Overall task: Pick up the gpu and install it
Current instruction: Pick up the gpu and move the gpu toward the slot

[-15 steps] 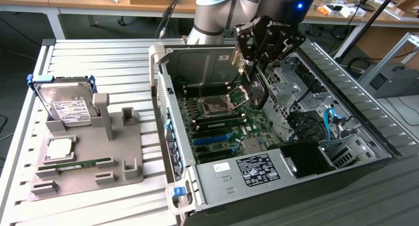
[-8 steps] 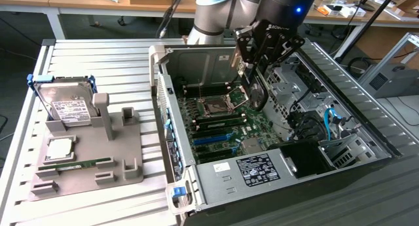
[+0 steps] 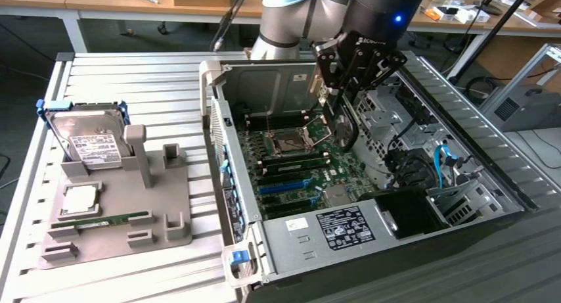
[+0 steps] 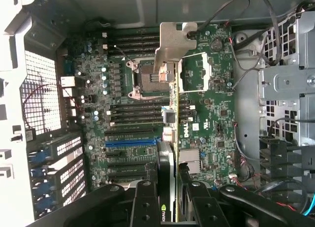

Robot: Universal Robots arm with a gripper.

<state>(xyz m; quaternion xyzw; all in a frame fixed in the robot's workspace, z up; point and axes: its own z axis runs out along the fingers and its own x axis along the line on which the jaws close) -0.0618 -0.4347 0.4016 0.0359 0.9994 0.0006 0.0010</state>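
Observation:
The gpu [image 3: 343, 131], a thin dark card, hangs edge-down inside the open computer case [image 3: 290, 234], above the green motherboard [image 3: 298, 162]. My gripper [image 3: 338, 86] is shut on its upper edge. In the wrist view the gpu [image 4: 173, 109] runs edge-on away from the camera, with its silver bracket [image 4: 174, 45] at the far end over the processor socket area. The gripper [image 4: 170, 200] clamps the card between its black fingers [image 4: 145, 202]. The card floats clear of the board. A blue expansion slot [image 4: 130, 142] lies beside it and a little apart.
On the exterior view's left, a grey holder [image 3: 118, 231] carries a silver hard drive [image 3: 88, 142], a slim green memory stick [image 3: 105, 220] and a small square chip [image 3: 79, 198]. Drive cages and cables [image 3: 438, 162] crowd the case's other side.

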